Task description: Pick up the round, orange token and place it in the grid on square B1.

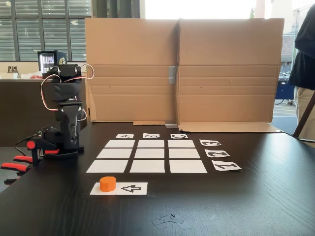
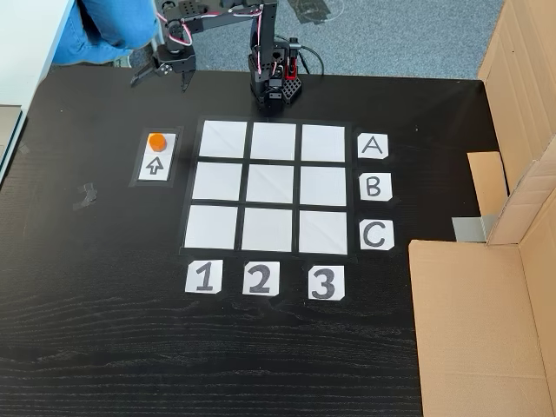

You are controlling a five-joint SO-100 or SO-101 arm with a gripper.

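The gripper (image 2: 162, 76) hung just above the far edge of the black table (image 2: 104, 330), its two fingers spread apart and holding nothing. In the view from above, the orange token (image 2: 156, 141) sat a little below the gripper, close by and almost directly in line with it, on the upper end of a white strip with a black arrow (image 2: 156, 165). That strip looked like a marked starting spot, so the token had been set where the arm could drop straight onto it.

To the right of the gripper and further into the table lay the grid (image 2: 270, 186), nine white paper cells with dark gaps. Letter labels A, B and C ran down its right side and numbers 1, 2, 3 along its bottom edge. Square B1 (image 2: 214, 182), in the middle row and left column, lay below and slightly right of the gripper, just past the token. It was bare, so I judged the task not yet begun.

A folded cardboard screen (image 1: 182, 69) stood behind the table, windows behind it, and a person (image 1: 305, 54) stood at the side.
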